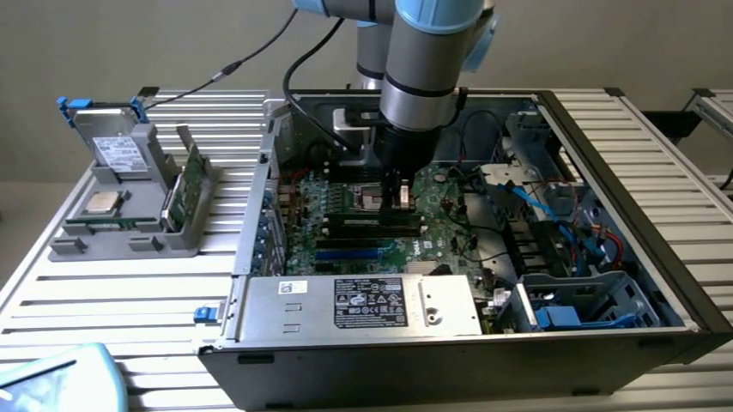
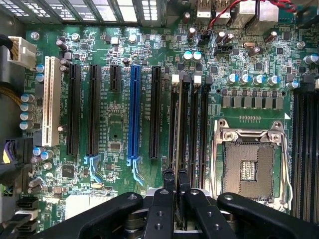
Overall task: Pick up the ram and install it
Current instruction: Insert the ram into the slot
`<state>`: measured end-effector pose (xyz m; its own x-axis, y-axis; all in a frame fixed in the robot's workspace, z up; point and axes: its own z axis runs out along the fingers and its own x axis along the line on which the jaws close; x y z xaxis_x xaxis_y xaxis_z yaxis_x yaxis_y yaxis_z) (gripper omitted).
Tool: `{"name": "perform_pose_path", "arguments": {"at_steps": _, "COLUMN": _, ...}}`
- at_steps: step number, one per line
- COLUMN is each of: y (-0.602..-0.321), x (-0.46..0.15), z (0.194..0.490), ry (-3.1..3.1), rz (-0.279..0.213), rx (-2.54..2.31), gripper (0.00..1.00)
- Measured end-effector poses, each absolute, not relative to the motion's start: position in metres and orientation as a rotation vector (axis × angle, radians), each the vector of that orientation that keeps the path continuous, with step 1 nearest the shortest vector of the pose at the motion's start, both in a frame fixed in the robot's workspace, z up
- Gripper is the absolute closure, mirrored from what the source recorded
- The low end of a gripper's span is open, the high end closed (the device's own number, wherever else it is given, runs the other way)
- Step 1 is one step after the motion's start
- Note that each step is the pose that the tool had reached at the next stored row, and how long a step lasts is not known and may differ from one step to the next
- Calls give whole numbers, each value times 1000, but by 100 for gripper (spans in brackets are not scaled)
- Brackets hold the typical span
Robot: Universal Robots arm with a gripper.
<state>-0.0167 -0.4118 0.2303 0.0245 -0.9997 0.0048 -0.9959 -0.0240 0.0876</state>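
Note:
My gripper (image 1: 401, 196) reaches straight down into the open computer case (image 1: 675, 283), over the motherboard (image 1: 441, 219) beside the empty processor socket (image 1: 372, 199). The wrist view shows its black fingers (image 2: 167, 199) closed, with the gripper (image 2: 177, 194) shut on a thin dark strip seen edge-on: the ram (image 2: 178, 167). The stick lies in line with a black memory slot (image 2: 185, 124) that has a white clip (image 2: 175, 78) at its far end. Whether the stick touches the slot I cannot tell. Most of the ram is hidden by the fingers.
A grey tray (image 1: 69, 249) at the exterior view's left holds a silver processor chip (image 1: 103, 203), a green circuit board on edge (image 1: 184, 184) and a drive (image 1: 115, 150). The power supply (image 1: 355, 302) lies at the case front. Cables (image 1: 550, 215) crowd the right side. A blue expansion slot (image 2: 133, 114) stands near the memory slots.

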Motion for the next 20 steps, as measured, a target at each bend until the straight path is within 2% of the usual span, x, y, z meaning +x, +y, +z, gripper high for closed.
{"name": "perform_pose_path", "arguments": {"at_steps": 20, "y": -411, "x": -17, "z": 228, "ry": -2138, "rz": -75, "rx": 2197, "gripper": 87}}
